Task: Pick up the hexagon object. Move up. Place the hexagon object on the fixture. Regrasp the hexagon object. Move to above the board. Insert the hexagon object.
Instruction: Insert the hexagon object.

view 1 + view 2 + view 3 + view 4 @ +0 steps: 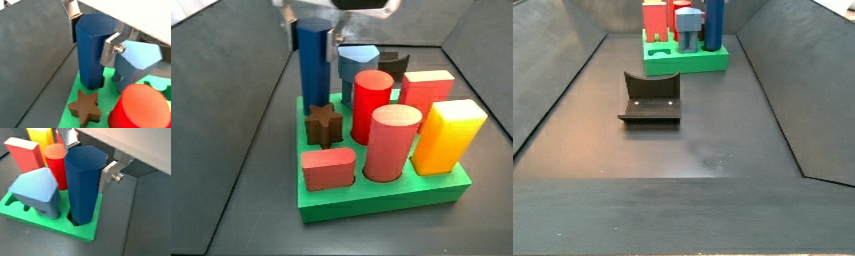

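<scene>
The hexagon object [89,55] is a dark blue six-sided bar standing upright, its lower end in a socket at a corner of the green board [107,102]. My gripper [90,36] is shut on the bar's upper part, one silver finger on each side, as both wrist views show: gripper [87,159], bar [83,193]. In a side view the bar [311,65] rises above the board [372,192] under the gripper [318,20]. The fixture [651,100] stands on the floor, apart from the board [687,62].
On the board stand a brown star peg [325,122], a pale blue-grey block [37,190], a red cylinder [372,100], a salmon cylinder [394,140], a yellow block [449,135] and a red block [425,90]. Grey sloping walls enclose the floor.
</scene>
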Robot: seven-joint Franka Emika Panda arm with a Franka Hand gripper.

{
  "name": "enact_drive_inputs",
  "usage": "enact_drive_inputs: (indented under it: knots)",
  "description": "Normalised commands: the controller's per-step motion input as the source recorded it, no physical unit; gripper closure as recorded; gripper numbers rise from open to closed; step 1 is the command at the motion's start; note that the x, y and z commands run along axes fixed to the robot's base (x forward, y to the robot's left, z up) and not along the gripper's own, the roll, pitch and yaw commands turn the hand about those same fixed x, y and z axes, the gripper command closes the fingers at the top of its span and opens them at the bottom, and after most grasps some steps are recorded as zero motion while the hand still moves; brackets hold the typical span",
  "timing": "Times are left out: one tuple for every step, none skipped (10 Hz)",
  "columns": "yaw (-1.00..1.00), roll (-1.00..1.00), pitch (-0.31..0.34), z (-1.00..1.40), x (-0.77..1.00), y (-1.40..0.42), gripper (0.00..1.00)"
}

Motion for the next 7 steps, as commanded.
enact_drive_inputs:
  knots:
    - [-0.14,0.03,0.026,-0.41,0.33,0.08,1.0]
    - [-0.2,0.03,0.0,-0.47,0.35,0.0,1.0]
    - [-0.4,0.0,0.0,-0.57,0.43,0.01,1.0]
    - [-0.41,0.01,0.0,-0.69,0.26,0.03,1.0]
    - [-0.37,0.04,0.0,-0.75,0.1,0.03,1.0]
    - [-0.5,0.0,0.0,-0.83,0.0,0.0,1.0]
    - [-0.49,0.0,-0.014,-1.0,0.0,0.0,1.0]
